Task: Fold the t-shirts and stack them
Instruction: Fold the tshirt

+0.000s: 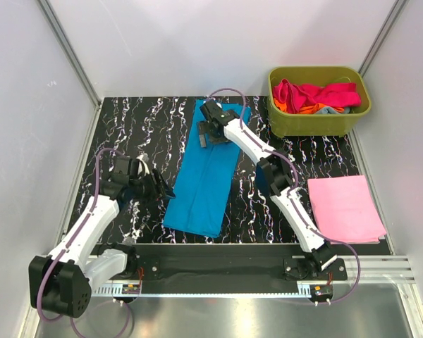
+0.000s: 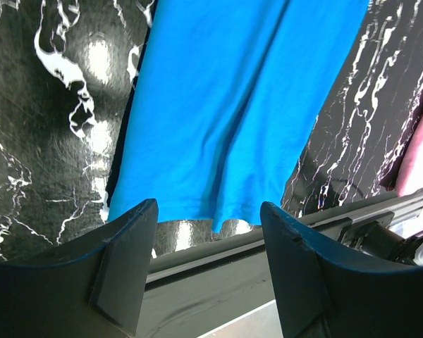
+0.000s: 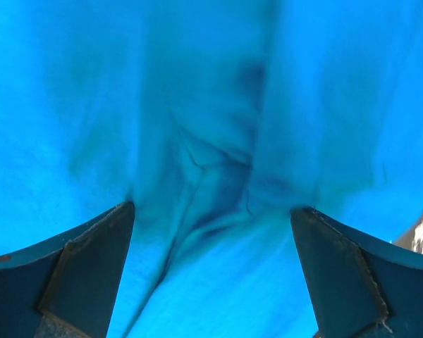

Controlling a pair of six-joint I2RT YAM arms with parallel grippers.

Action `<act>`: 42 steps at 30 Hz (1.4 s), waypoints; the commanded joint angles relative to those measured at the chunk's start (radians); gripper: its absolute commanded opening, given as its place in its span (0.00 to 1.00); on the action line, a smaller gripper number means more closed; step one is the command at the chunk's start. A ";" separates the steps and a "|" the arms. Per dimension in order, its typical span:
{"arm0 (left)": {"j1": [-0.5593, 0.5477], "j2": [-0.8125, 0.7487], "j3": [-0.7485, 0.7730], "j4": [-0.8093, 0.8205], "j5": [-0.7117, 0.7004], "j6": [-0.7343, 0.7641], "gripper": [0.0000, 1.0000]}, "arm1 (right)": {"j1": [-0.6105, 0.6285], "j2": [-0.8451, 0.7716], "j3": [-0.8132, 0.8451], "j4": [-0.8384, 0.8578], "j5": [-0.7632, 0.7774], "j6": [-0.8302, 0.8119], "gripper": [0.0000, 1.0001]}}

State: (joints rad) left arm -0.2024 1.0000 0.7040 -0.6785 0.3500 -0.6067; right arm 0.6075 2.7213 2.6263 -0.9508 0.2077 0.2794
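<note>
Risk here is a sloppy pinch. The cyan-blue shirt point(image 1: 208, 176) lies as a long strip down the middle of the table point(image 1: 127, 127). The right gripper point(image 3: 211, 239) is spread wide over its far end, straddling a wrinkle and grabbing nothing. The left gripper point(image 2: 208, 211) hangs agape by the near hem. Catch only one layer and the fold probably skews.
</note>
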 commanded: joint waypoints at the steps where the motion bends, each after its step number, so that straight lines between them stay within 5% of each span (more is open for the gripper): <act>1: 0.003 0.011 -0.014 0.056 0.015 -0.039 0.65 | -0.005 0.031 0.054 0.121 -0.114 -0.256 1.00; 10: 0.004 0.055 0.029 0.043 0.032 0.007 0.64 | -0.046 -0.047 0.132 0.133 -0.145 -0.232 1.00; 15: 0.004 0.098 0.086 -0.004 0.003 0.061 0.63 | -0.045 -0.341 -0.136 0.081 -0.105 -0.016 1.00; 18: 0.006 0.118 0.086 -0.015 0.013 0.084 0.62 | -0.046 -0.510 -0.326 0.070 -0.261 0.136 1.00; 21: 0.006 0.095 0.078 -0.027 0.004 0.087 0.60 | -0.038 -0.642 -0.523 0.081 -0.517 0.196 1.00; 26: 0.008 0.029 0.094 -0.067 -0.031 0.078 0.60 | 0.125 -0.892 -0.983 0.171 -0.510 0.172 0.98; 30: 0.011 0.011 0.100 -0.078 -0.020 0.065 0.60 | 0.198 -1.058 -1.282 0.311 -0.576 0.210 0.28; 42: 0.014 -0.040 0.077 -0.090 -0.022 0.038 0.60 | 0.285 -0.980 -1.511 0.515 -0.651 0.285 0.04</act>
State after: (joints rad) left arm -0.1947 0.9958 0.7658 -0.7708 0.3363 -0.5598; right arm 0.8772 1.7157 1.1358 -0.5312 -0.4141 0.5446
